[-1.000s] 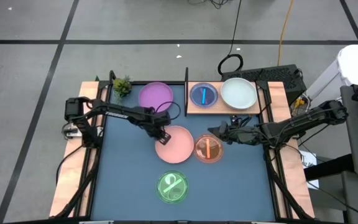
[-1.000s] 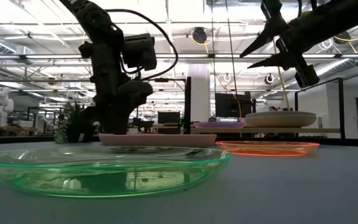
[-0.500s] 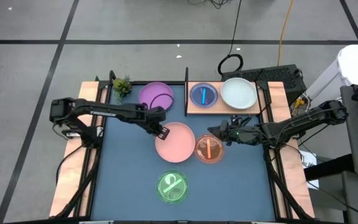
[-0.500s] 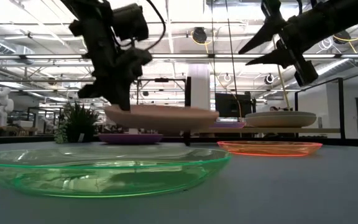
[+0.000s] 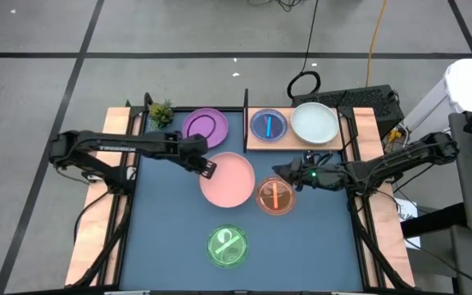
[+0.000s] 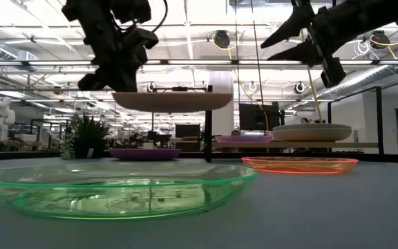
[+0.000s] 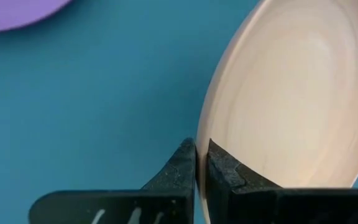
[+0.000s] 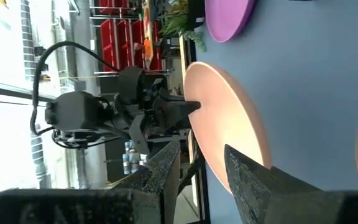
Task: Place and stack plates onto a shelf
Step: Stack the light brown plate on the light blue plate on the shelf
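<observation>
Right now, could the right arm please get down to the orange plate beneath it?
Probably yes: the right pincer hangs part open and empty well above the orange plate, with nothing between them; the pink plate held beside it overlaps no part.

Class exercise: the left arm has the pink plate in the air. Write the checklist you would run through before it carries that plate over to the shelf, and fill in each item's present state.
1. Left end effector shut on the pink plate rim: ok.
2. Plate clear of the table, as the low view shows: ok.
3. Plate level: ok in the low view.
4. Free spot on the shelf: not ok; the cyan plate and pale plate fill it, so stacking is needed.
5. Right end effector out of the way: cannot tell; it hovers part open over the orange plate, close to the pink one.
</observation>
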